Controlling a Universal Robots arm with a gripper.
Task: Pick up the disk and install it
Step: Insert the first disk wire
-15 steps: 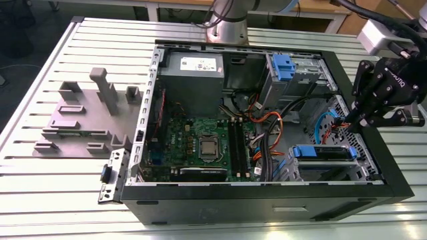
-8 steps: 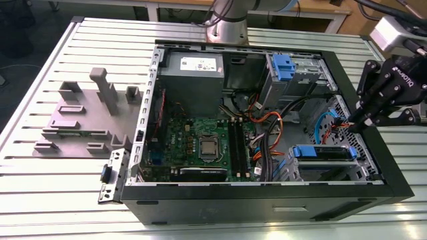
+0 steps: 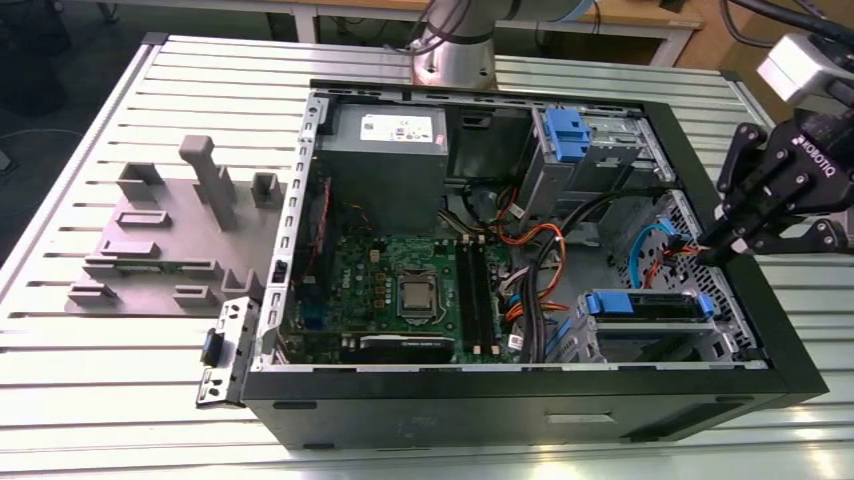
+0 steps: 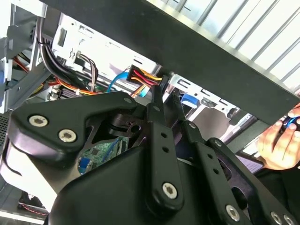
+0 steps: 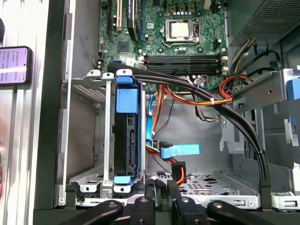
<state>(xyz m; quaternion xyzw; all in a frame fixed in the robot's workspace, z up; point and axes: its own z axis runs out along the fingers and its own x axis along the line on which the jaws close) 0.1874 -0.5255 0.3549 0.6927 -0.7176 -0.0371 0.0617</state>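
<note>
Black two-finger gripper (image 5: 159, 187), slightly open, near the flat blue-bracketed disk (image 5: 126, 136) standing in its grey metal bay (image 5: 86, 140); we would keep the tips clear of the orange cables (image 5: 192, 101)

- Bright, even light falls from overhead on the table (image 3: 80, 420). Its ribbed metal goes pale toward the edge nearest the exterior camera, and there is hardly a shadow on it.
- Inside the computer case (image 3: 507, 412) it is dimmer, and the wall on the exterior view's right shades the corner beneath it.
- In the second wrist view the table slats beyond the case rim burn out to white. The black gripper (image 4: 163, 99) stands dark against them, with a soft sheen on its links.
- A hand (image 4: 280, 140) by that rim looks washed pale.
- In the first wrist view the motherboard (image 5: 187, 42) is evenly lit and the processor lid (image 5: 180, 30) glints. The drive cage (image 5: 89, 180) holds deep shadow in its slot.
</note>
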